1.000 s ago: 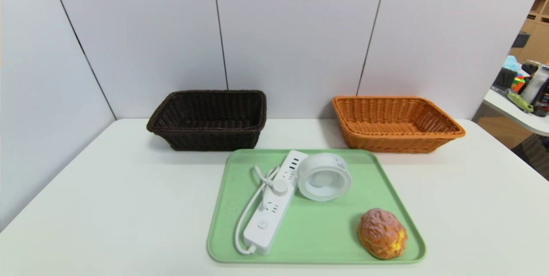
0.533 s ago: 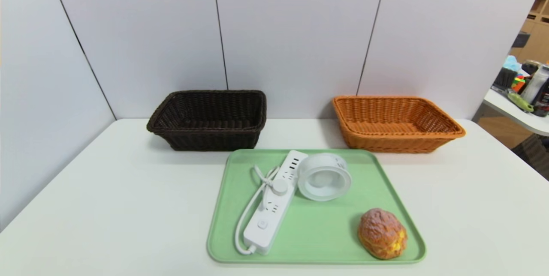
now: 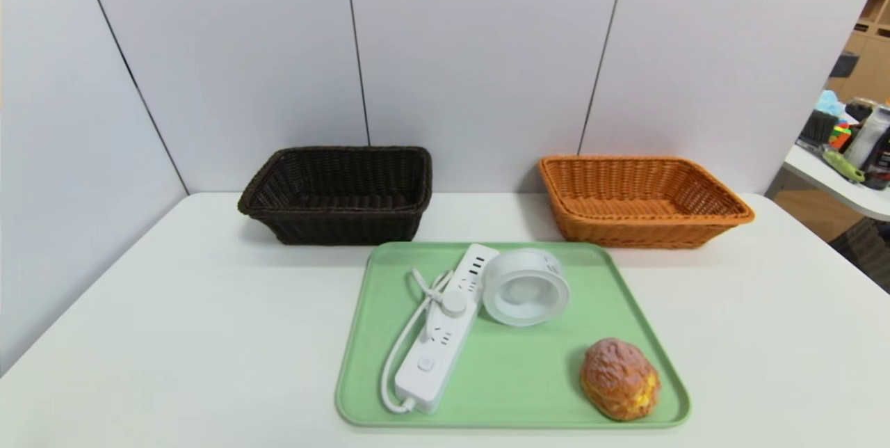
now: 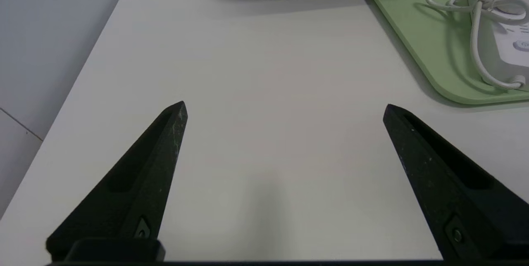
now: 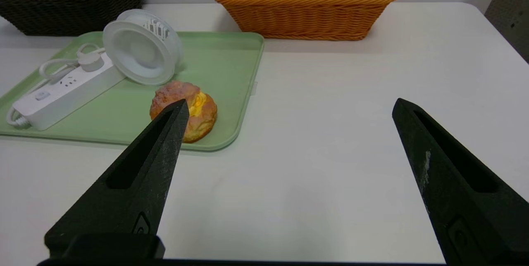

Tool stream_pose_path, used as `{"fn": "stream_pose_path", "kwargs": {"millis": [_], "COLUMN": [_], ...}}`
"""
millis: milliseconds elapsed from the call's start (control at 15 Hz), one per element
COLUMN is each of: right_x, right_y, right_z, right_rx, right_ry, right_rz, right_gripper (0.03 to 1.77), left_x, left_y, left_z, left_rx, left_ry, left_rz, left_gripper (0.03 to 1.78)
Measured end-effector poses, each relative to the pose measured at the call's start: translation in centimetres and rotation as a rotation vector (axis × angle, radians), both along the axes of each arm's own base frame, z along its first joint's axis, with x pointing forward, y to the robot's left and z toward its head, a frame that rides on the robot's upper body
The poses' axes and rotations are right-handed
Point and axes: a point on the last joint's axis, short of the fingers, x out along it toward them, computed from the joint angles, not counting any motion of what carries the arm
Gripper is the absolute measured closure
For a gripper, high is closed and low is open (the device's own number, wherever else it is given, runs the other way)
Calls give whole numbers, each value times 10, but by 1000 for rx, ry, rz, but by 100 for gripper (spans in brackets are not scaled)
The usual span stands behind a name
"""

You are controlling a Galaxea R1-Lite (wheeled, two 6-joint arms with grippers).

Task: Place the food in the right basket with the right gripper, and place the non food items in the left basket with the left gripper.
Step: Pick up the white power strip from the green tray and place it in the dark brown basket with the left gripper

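Right claw spread, nothing in it, over tabletop; bread bun at tray's near right corner, so likely reach is leftward and forward. Left claw spread too, farther from bun.

The left wrist view's edge crops the power strip.

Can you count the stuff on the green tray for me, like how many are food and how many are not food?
Food: 1, the bread bun
Not food: 2, the white power strip and the round white thing with a hollow front
Total on the green tray: 3
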Motion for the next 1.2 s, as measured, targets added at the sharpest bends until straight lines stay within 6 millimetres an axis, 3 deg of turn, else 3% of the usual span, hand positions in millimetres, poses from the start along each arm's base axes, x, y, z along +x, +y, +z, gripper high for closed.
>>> {"fn": "stream_pose_path", "kwargs": {"millis": [267,400,533,800,1200], "right_x": [30,47,66,99,134], "right_y": [1,1,2,3,4], "right_z": [32,41,44,51,58], "right_rx": [0,0,-1,-2,-5], "right_ry": [113,179,243,318,394], "right_rz": [13,14,16,18,23], "right_gripper": [10,10,10,10,10], "left_x": [36,58,82,128,179], "left_y": [-1,-1,-4,-18,-54], "left_z": [57,91,112,130,137], "left_rx": [-10,-10,-8,5,18], "left_ry": [99,140,220,348,508], "left_rz": [-33,-56,-96,-192,-306], "left_gripper": [12,12,12,12,12]}}
